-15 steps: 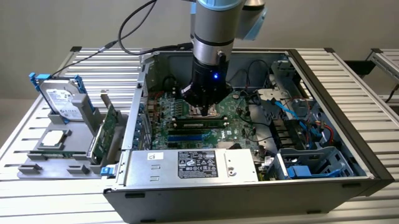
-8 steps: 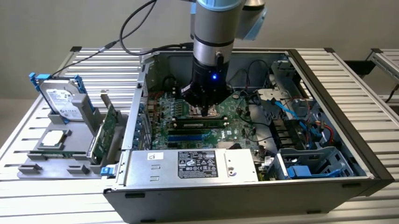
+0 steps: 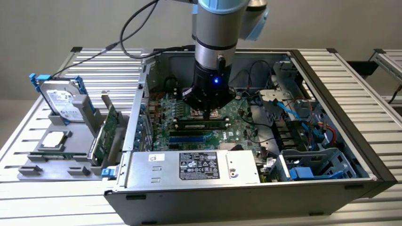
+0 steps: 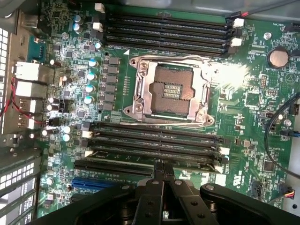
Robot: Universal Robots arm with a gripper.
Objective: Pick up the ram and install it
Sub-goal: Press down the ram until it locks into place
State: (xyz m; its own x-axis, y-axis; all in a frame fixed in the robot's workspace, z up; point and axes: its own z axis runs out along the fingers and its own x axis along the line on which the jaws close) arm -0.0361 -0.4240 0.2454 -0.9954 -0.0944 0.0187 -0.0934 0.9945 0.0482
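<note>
My gripper (image 3: pixel 210 114) hangs inside the open computer case (image 3: pixel 351 117), low over the green motherboard (image 3: pixel 238 134), its fingers shut with nothing between them. Right under the fingertips the ram (image 3: pixel 202 125), a slim green stick with black chips, stands on edge in a black memory slot. In the wrist view the shut gripper (image 4: pixel 162 164) points down at the nearest slots (image 4: pixel 154 154), where the ram shows only as a thin dark edge. I cannot tell whether the fingertips touch it.
The bare processor socket (image 4: pixel 171 91) lies between two banks of black slots. A silver power supply (image 3: pixel 195 167) fills the case front, with a drive cage (image 3: pixel 314 165) and cables at the exterior view's right. Outside, a hard drive (image 3: pixel 63 99), an expansion card (image 3: pixel 108 129) and a chip (image 3: pixel 53 140) sit in grey holders.
</note>
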